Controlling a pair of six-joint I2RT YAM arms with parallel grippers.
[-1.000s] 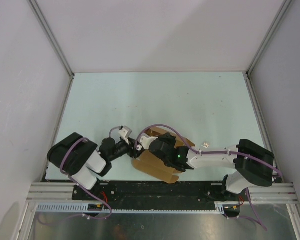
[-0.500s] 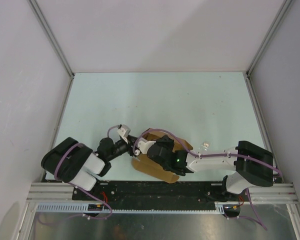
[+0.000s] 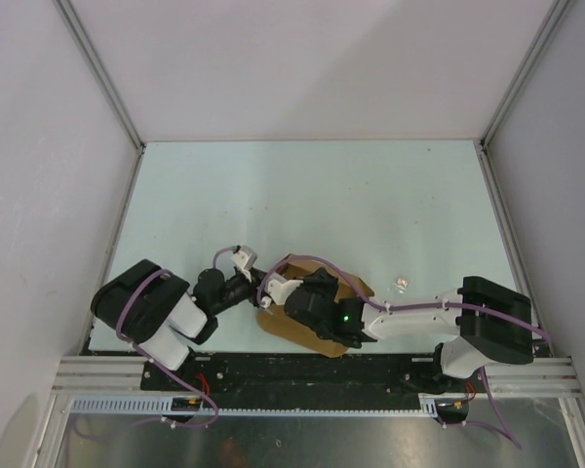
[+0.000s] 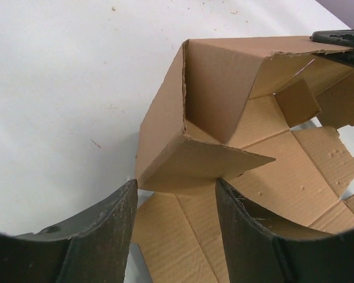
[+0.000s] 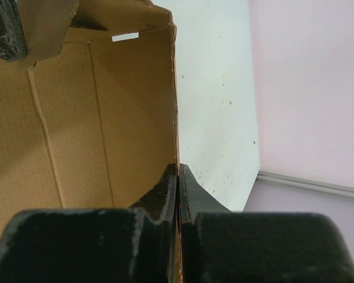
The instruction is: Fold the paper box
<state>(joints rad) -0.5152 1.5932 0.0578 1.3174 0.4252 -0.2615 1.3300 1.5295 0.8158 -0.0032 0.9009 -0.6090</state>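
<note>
Down at the near edge of the pale table [image 3: 302,195], between the white walls [image 3: 39,195] of the enclosure, both arms are crowded together over the work. The left arm [image 3: 151,310] reaches in from its corner, while the right arm [image 3: 487,327] stretches long and low across the front towards it. Between them sits the paper box [image 3: 294,328], brown cardboard, half made. It lies just in front of the bases and a little left of centre, with part of the sheet flat on the table and other panels standing up. From the left wrist you can see the paper box [image 4: 224,112] with two walls raised and meeting at a corner, a flap jutting out from it, and creased flat panels spread beneath. The left gripper [image 4: 176,186] hovers right at that raised corner with its jaws standing apart, clamped on nothing that I can see, and the flap's edge just beyond the fingertips. The right gripper [image 5: 177,172] is pinched tight on the upper edge of an upright wall of the paper box [image 5: 76,118], one finger on each face of the cardboard. A tiny clear scrap [image 3: 401,283] lies on the table to the right of the box, apart from everything.
</note>
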